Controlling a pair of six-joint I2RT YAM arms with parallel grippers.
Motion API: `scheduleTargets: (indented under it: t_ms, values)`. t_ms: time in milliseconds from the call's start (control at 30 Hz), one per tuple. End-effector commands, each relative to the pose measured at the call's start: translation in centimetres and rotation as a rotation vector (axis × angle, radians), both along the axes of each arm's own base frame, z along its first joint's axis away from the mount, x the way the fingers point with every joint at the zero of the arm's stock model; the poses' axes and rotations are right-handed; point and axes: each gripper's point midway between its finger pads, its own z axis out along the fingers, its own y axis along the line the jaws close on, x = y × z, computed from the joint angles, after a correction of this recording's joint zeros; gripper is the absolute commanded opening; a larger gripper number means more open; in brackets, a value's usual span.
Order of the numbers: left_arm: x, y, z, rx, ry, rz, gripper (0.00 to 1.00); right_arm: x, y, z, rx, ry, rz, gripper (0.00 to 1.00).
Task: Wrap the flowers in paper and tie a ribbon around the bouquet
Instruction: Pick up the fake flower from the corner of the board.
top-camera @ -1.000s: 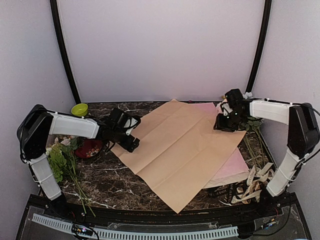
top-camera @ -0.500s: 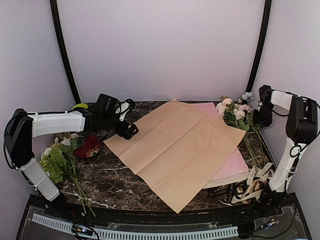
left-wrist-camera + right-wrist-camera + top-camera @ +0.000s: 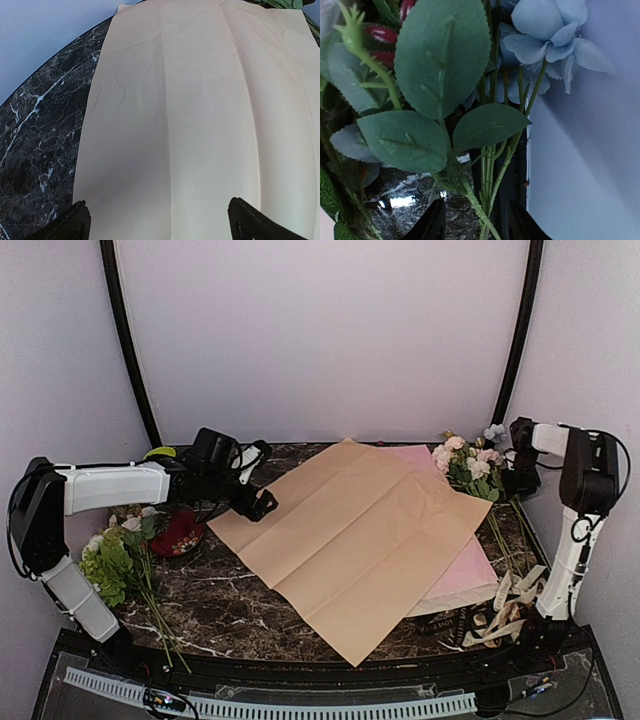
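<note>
The flowers (image 3: 545, 30), pale blue blossoms with broad green leaves, fill the right wrist view. From above they lie at the back right (image 3: 493, 432) by the wall. My right gripper (image 3: 477, 222) (image 3: 520, 476) is half open, with their green stems (image 3: 490, 175) standing between its fingers and gaps on both sides. My left gripper (image 3: 162, 222) (image 3: 258, 478) hangs wide open over the left corner of the tan kraft sheet (image 3: 350, 530), holding nothing. The black ribbon (image 3: 447, 623) with pale lettering lies at the front right. The paper is in view, and no wrapped bouquet shows.
A pink sheet (image 3: 465, 575) lies under the tan one. Pink-and-white blossoms (image 3: 455, 455) lie beside the blue ones. A cream ribbon (image 3: 512, 605) is tangled at the front right. At left are a leafy bunch (image 3: 115, 562), a dark red thing (image 3: 180, 535) and a yellow-green bowl (image 3: 160, 454).
My right arm swung from the sheet's right corner to the back right wall, onto the flower stems. My left gripper rose and opened wider.
</note>
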Motion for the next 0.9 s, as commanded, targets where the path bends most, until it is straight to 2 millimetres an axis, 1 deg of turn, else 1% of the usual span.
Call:
scheduleTargets:
  t_ms: [0,33,100,167,200,333,433,500,633,800,867]
  values:
    - [-0.6,0.0,0.9,-0.003,-0.018,-0.031,0.99,0.6,-0.7,-1.1,-0.040,0.032,0.039,0.41]
    - [-0.6,-0.1,0.9,-0.004,-0.019,-0.033,0.99,0.6,-0.8,-1.2,-0.046,0.034,0.040,0.41]
    - [-0.6,-0.2,0.9,-0.008,-0.019,-0.037,0.99,0.8,-0.3,-1.7,-0.021,0.040,0.059,0.41]
    - [-0.7,-0.3,0.8,-0.011,-0.016,-0.044,0.99,0.7,-0.4,-2.3,-0.029,0.048,0.057,0.41]
    - [-0.7,-0.3,0.7,-0.010,-0.014,-0.044,0.99,0.7,-0.6,-2.5,-0.038,0.054,0.054,0.39]
    - [-0.7,-0.3,0.6,-0.006,-0.016,-0.045,0.99,0.9,-1.0,-3.4,-0.066,0.070,0.060,0.27]
    - [-0.7,-0.2,0.5,-0.002,-0.015,-0.043,0.99,1.1,-0.8,-3.0,-0.114,0.067,0.094,0.15]
    - [-0.6,-0.2,0.4,0.000,-0.015,-0.043,0.99,1.6,-0.3,-2.1,-0.139,0.038,0.115,0.08]
    - [-0.5,-0.3,0.4,-0.001,-0.013,-0.044,0.99,2.2,0.6,0.6,-0.205,-0.027,0.153,0.00]
    - [-0.5,-0.3,0.6,-0.005,-0.017,-0.046,0.99,2.3,0.0,5.6,-0.296,-0.131,0.116,0.00]
    - [-0.6,-0.3,0.6,-0.006,-0.017,-0.045,0.99,2.1,-0.4,7.9,-0.334,-0.181,0.086,0.00]
